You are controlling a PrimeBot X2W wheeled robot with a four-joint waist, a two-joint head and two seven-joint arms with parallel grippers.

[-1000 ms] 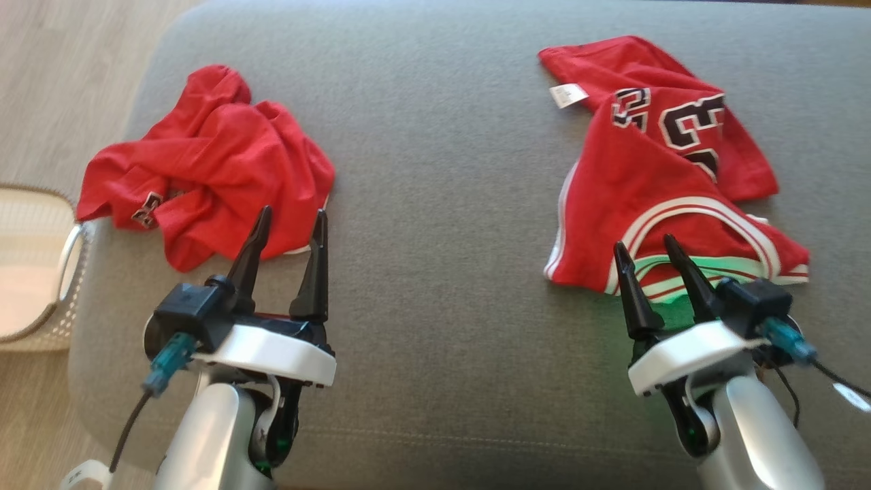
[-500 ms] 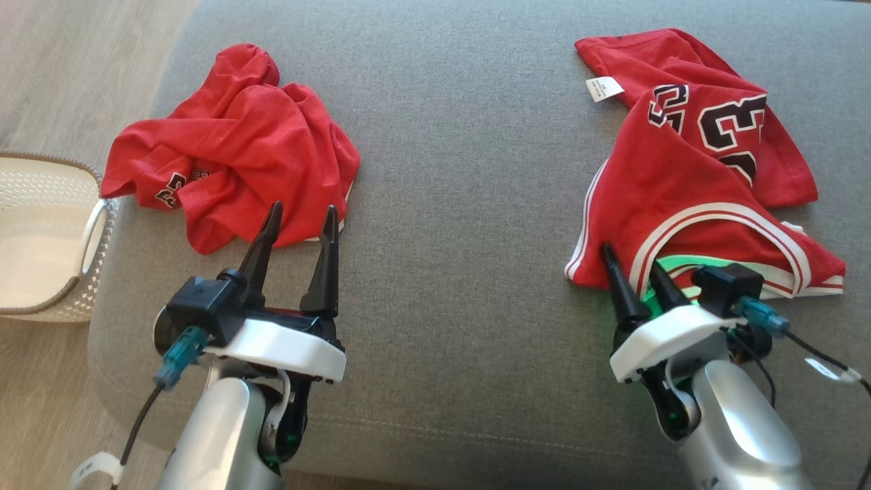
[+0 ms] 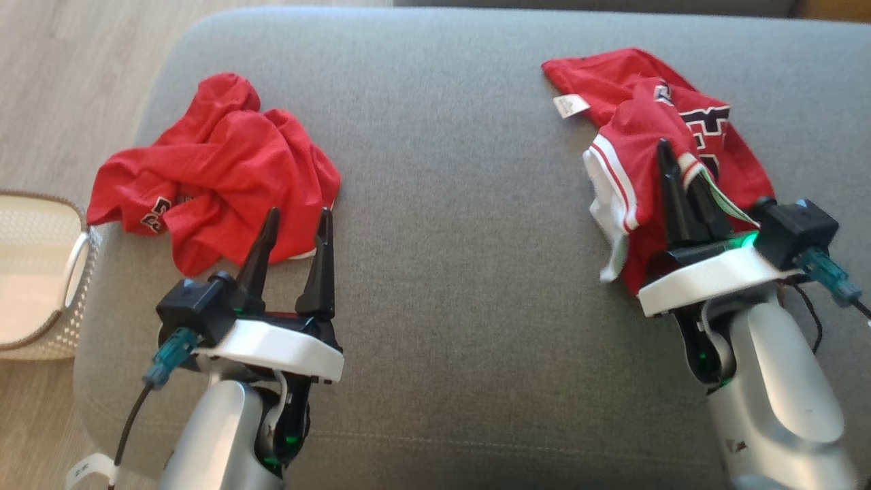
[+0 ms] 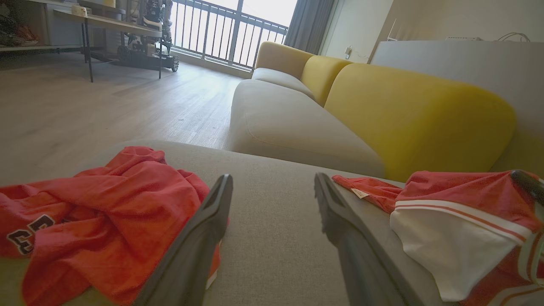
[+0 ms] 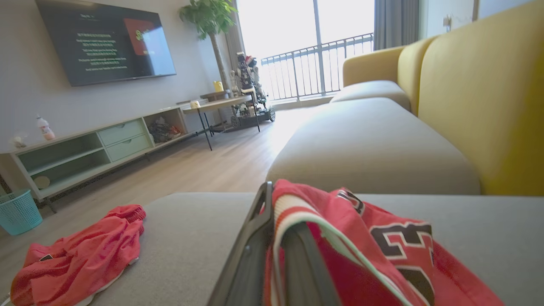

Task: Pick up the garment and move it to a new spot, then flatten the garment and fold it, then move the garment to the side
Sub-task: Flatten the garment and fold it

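A red basketball jersey garment (image 3: pixel 639 129) with white trim and black numbers lies at the right of the grey cushion (image 3: pixel 463 272). My right gripper (image 3: pixel 680 170) is shut on its striped hem, and the cloth is lifted and bunched over the fingers. The right wrist view shows the jersey (image 5: pixel 361 238) draped across my right gripper (image 5: pixel 280 208). A second red garment (image 3: pixel 224 170) lies crumpled at the left. My left gripper (image 3: pixel 299 214) is open just in front of it, holding nothing. In the left wrist view, my left gripper (image 4: pixel 272 178) has the crumpled garment (image 4: pixel 106 212) to its left and the jersey (image 4: pixel 467 199) to its right.
A white perforated basket (image 3: pixel 75 252) stands on the floor off the cushion's left edge. Bare grey cushion stretches between the two garments. A yellow-backed sofa (image 4: pixel 403 110) lies beyond, and a blue bin (image 5: pixel 19 210) stands by the TV cabinet.
My right gripper went from open at the jersey's hem to shut on it, then lifted and pushed the cloth up into a bunch. The left arm stayed put; the camera shifted a little.
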